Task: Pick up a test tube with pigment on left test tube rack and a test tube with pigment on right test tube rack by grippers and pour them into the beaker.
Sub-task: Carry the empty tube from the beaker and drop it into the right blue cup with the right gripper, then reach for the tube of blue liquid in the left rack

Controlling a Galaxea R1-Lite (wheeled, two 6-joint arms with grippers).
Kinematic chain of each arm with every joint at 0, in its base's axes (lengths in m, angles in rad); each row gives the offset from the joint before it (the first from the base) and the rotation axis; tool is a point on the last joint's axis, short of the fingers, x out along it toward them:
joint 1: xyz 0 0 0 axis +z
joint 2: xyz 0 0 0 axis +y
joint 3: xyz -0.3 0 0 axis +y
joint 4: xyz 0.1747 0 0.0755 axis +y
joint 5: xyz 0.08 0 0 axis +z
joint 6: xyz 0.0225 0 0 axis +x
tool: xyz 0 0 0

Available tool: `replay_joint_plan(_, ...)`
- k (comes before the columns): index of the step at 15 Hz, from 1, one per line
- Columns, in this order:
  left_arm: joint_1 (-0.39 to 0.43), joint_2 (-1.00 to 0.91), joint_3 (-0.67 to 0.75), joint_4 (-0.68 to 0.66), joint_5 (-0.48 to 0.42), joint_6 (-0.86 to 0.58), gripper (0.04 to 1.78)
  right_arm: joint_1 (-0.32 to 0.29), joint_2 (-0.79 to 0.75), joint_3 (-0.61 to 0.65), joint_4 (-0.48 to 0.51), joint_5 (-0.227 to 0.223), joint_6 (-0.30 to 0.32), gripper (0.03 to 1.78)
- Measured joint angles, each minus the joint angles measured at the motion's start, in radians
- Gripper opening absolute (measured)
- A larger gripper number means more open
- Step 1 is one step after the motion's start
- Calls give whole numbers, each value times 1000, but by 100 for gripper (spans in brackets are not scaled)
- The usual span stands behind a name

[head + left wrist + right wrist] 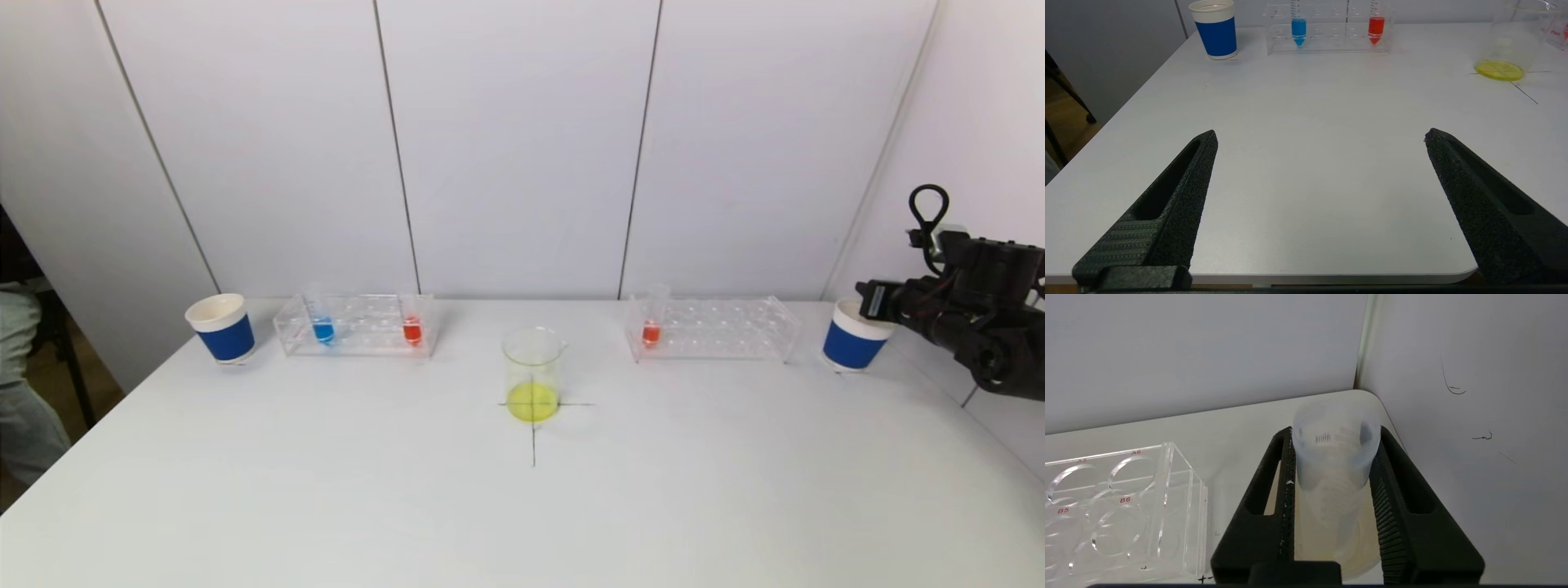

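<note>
The beaker (533,376) stands at the table's centre on a black cross and holds yellow liquid. The left rack (355,327) holds a blue tube (323,329) and a red tube (412,329). The right rack (710,328) holds one red tube (651,331). My right gripper (869,300) is at the far right, over the right paper cup (853,347). In the right wrist view the right gripper (1335,433) is opening around a clear, empty-looking test tube (1333,457) held above the cup's mouth. My left gripper (1321,134) is open and empty, well above the table's front left edge.
A second blue paper cup (222,328) stands left of the left rack. The wall corner is close behind and beside the right gripper. The right rack's end (1167,506) is next to the right gripper.
</note>
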Motion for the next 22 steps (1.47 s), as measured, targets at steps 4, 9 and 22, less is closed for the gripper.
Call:
replay_joint_plan(4, 0, 0, 0, 0, 0, 0, 177, 0, 0, 1, 0, -1, 0, 125)
replay_joint_plan(9, 0, 0, 0, -1, 0, 0, 177, 0, -1, 1, 0, -1, 0, 173)
replay_joint_plan(22, 0, 0, 0, -1, 0, 0, 177, 92, -331, 301, -147, 1, 22, 176)
